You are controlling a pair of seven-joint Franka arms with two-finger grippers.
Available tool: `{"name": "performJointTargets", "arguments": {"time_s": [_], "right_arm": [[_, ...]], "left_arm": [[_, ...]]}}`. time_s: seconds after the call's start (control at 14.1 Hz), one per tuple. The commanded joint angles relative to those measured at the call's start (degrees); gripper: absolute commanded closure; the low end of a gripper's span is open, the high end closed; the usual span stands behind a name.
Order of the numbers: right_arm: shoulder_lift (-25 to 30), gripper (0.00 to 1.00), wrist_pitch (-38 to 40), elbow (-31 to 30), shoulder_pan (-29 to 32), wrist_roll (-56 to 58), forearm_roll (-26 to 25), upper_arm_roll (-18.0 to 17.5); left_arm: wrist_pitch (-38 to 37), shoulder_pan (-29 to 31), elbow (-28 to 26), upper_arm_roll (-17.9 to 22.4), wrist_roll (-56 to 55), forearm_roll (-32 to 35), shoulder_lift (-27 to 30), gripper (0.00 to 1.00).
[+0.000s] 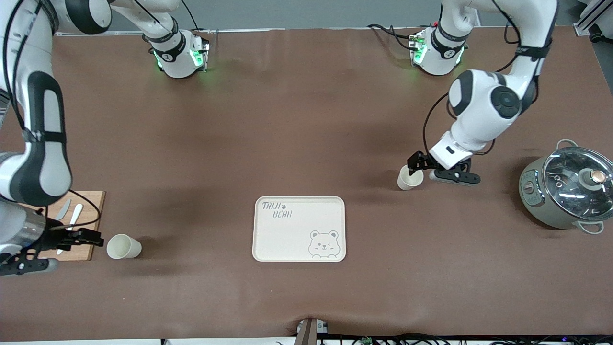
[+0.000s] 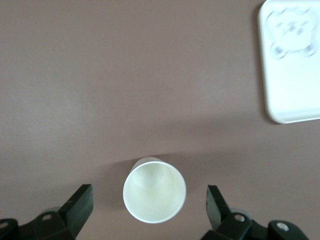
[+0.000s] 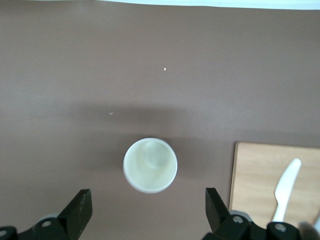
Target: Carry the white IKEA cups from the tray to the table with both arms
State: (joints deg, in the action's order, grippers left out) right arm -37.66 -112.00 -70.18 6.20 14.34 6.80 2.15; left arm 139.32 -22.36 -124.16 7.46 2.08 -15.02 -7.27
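White cup (image 2: 154,190) upright on brown table (image 2: 125,75), between spread hand (image 2: 150,210) fingers (image 2: 80,202), tray (image 2: 292,95) corner nearby

In the right wrist view, the wooden board (image 3: 272,177) and the white plastic knife (image 3: 286,187) on it are cut off by the frame's edge. In the left wrist view, the bear-printed tray (image 2: 292,65) is shown only in part, its bear print blurred.

Cream-white cups (image 1: 123,247), bear-printed cream tray (image 1: 299,229)
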Motion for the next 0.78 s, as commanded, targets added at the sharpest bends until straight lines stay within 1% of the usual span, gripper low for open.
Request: {"name": "performJointTargets", "arguments": {"time_s": [0.0, 0.14, 0.28, 0.43, 0.57, 0.64, 0.71], "right_arm": [[6.7, 0.0, 6.5, -1.9, 0.0, -5.9, -0.7, -0.2], [10.6, 0.0, 11.4, -1.9, 0.0, -10.1, -2.0, -0.3], [14.1, 0.0, 15.0, -2.0, 0.0, -10.1, -2.2, -0.3], [18.3, 0.0, 16.1, -4.1, 0.0, -10.4, -2.7, -0.3], [23.1, 0.0, 16.0, -8.3, 0.1, -11.2, -2.7, -0.2], [25.3, 0.0, 16.0, -10.3, 0.1, -12.4, -2.8, -0.2], [27.4, 0.0, 16.1, -12.2, 0.1, -13.5, -2.8, -0.2]], "left_arm": [[-9.0, 3.6, 11.1, -0.1, 0.3, -0.7, -2.7, 0.0], [-14.7, 6.1, 17.8, 0.2, 0.4, 0.2, -4.7, 0.0], [-19.9, 7.6, 22.8, 0.0, 0.3, 5.7, -6.0, 0.0], [-22.4, 8.6, 24.7, 0.1, 0.6, 9.1, -6.3, 0.0], [-22.9, 9.2, 24.8, 0.2, 0.6, 11.5, -5.2, 0.0], [-25.2, 9.9, 26.5, 0.2, 1.0, 12.4, -5.0, 0.0], [-29.1, 10.4, 29.4, 0.1, 1.4, 13.8, -5.0, 0.0]]}}
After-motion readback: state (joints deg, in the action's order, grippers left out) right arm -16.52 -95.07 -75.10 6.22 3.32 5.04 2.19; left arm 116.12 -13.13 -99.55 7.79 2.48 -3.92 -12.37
